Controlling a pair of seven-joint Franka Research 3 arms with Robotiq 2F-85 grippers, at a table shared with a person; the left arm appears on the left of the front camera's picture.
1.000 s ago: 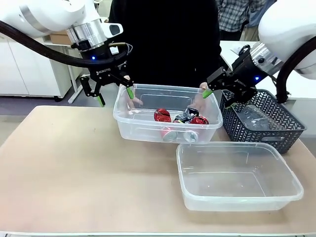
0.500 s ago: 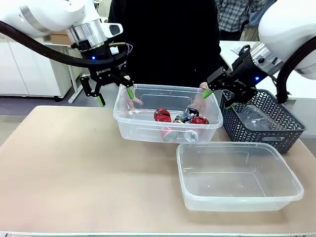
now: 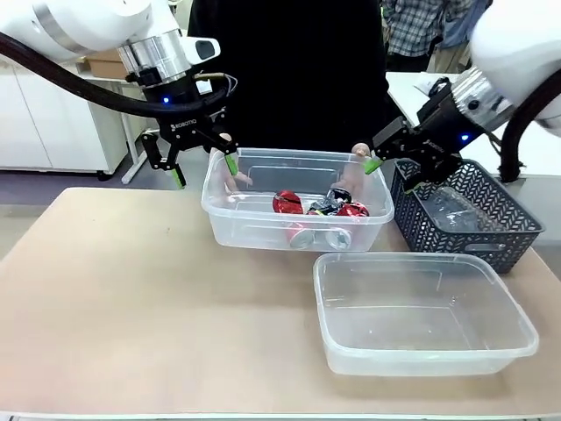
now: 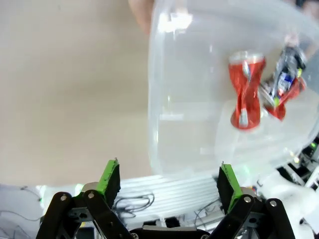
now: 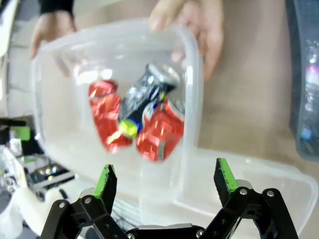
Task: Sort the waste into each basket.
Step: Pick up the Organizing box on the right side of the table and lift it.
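Little has changed: the right gripper (image 3: 390, 174) has edged slightly toward the dark basket (image 3: 491, 230), and both it and the left gripper (image 3: 205, 172) hang spread and empty beside the far tub (image 3: 263, 230) holding the crushed red cans (image 3: 289, 204), a person's hand (image 5: 199, 22) blurred behind its wall.

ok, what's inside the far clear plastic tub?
Crushed red shiny cans and a dark crumpled can with blue and yellow print, piled together. Anything beneath the pile is covered.
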